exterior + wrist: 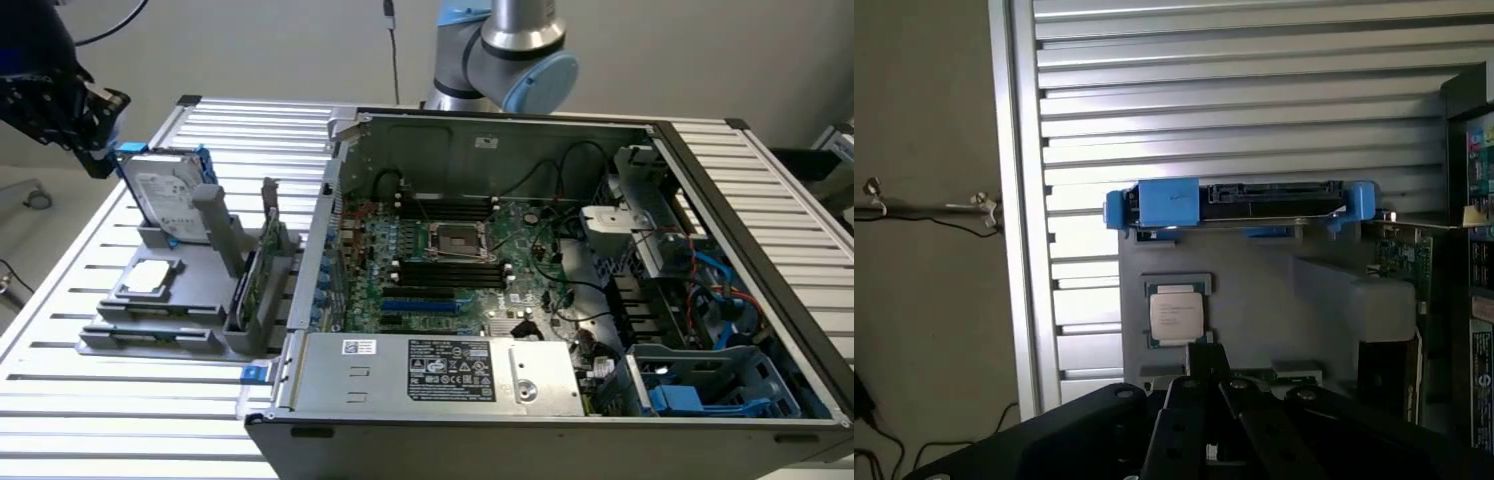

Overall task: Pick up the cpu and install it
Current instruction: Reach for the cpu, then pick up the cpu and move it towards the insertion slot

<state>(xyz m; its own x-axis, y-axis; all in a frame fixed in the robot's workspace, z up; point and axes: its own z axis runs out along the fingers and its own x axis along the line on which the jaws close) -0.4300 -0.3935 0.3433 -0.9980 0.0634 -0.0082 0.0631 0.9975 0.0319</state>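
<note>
**Exterior view and wrist view: one arm at a slatted metal surface (80,400).**

- **Arm:** The arm (514,50) rises behind an open computer case (747,200) that lies on its side on the surface.
- **Fingers:** The fingers (91,135) (1201,365) hang at the exterior view's far left, above and beside the grey holder (200,300) (1274,300). They are pressed together and hold nothing.
- **Cpu:** The cpu (147,278) (1176,315) is a small square chip with a pale metal top. It lies flat in a shallow seat of the holder, untouched and well apart from the fingers. In the exterior view it is below the hard drive and to the left of the case.
- **Hard drive:** The hard drive (167,195) (1239,200) stands upright on edge in its blue frame at the far end of the holder, just beyond the cpu.
- **Circuit card:** A green circuit card (271,262) stands on edge along the side of the holder nearest the case.
- **Inside the case:** The motherboard (441,290) carries a square socket (451,240) near its middle, set between two banks of black memory slots. A power supply (441,372) with a printed label sits along the near edge of the case.
</note>
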